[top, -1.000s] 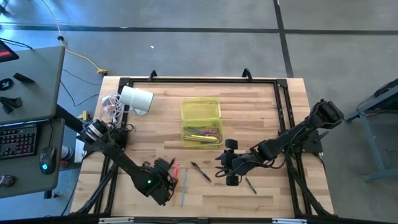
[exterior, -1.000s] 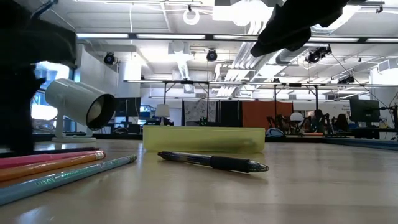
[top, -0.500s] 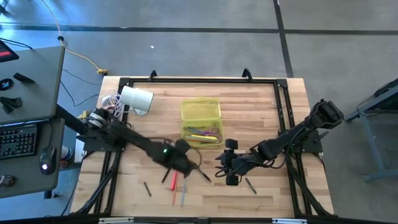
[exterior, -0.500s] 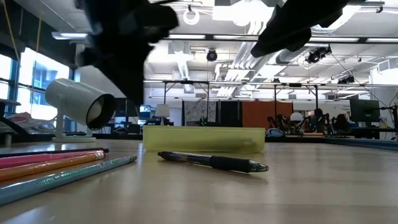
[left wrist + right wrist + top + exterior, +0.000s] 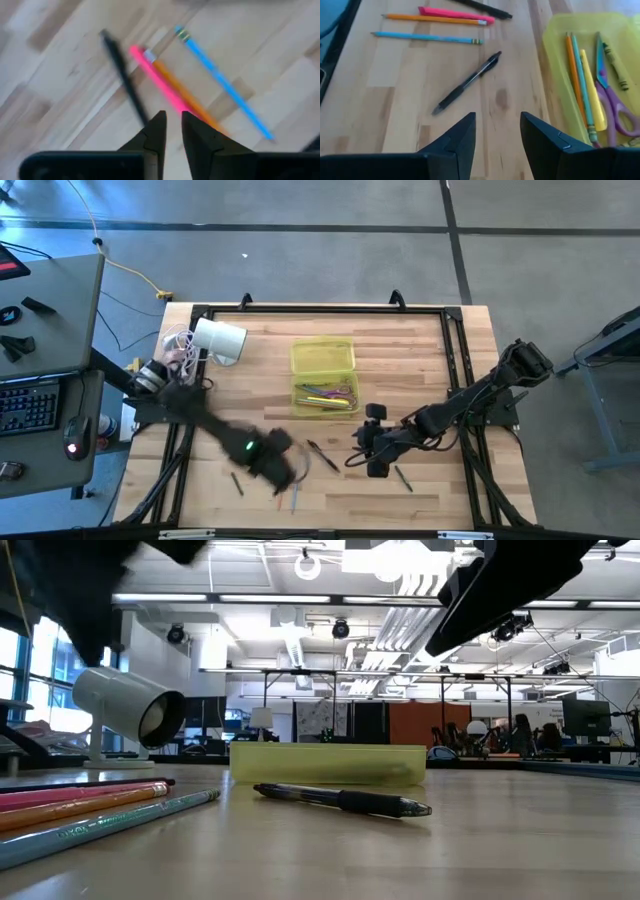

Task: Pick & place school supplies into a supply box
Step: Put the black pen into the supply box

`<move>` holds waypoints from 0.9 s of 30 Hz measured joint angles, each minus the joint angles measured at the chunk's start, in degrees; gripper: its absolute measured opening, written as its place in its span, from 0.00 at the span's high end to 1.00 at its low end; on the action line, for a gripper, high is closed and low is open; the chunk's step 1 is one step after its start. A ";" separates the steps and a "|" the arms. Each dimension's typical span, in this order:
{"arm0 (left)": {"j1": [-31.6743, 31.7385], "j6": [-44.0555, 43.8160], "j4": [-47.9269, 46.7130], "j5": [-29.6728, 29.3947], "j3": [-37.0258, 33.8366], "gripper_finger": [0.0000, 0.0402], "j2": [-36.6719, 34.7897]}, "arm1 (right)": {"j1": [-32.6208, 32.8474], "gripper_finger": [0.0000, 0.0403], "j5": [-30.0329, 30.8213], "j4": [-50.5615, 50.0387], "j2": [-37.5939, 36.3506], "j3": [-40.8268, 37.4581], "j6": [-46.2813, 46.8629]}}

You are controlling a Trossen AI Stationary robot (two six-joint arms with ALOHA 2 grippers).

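High view: yellow-green translucent plastic box (image 5: 323,376) sits mid-table on the pale wood table (image 5: 430,360), rectangular, shallow; pens and scissors lie in the half nearer the arms. White cylinder (image 5: 218,340) is off the box's left corner. Left gripper (image 5: 285,472) hangs below-left of the box over loose pens. Right gripper (image 5: 362,448) is just right of the box's near corner, black pen (image 5: 322,455) between the two grippers.

Low view: box is a low flat slab behind the glossy black pen; pink pen (image 5: 70,797), orange pencil (image 5: 85,809) and blue pencil (image 5: 105,826) lie left of it, thin rods side by side.

Left wrist: fingers (image 5: 156,132) a narrow gap apart, empty, above pink, orange, blue (image 5: 222,82) and a dark pen (image 5: 125,82).

Right wrist: fingers (image 5: 461,135) spread, empty. Box holds purple-handled scissors (image 5: 615,107), an orange pencil, a yellow marker (image 5: 592,90) and a green crayon (image 5: 616,66).
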 joint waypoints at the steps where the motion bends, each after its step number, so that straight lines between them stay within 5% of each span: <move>1: -2.18 -3.11 -1.35 -3.45 -0.02 0.80 0.00 | 0.00 0.66 0.65 -0.01 0.00 0.00 0.02; 5: -10.57 -19.95 -0.26 -27.44 -3.99 0.85 0.25 | 0.00 0.66 2.59 0.00 0.00 0.00 0.02; 7: -13.07 -24.83 3.60 -34.90 -7.07 0.87 1.39 | -0.02 0.66 2.61 0.00 0.00 0.00 0.02; 19: -11.13 -25.42 10.10 -29.92 -15.74 0.90 4.57 | -0.02 0.66 2.67 1.45 0.00 0.00 1.66; 27: -5.69 -15.46 13.52 -23.32 -15.31 0.72 4.52 | -0.01 0.66 2.62 1.76 0.00 0.00 1.61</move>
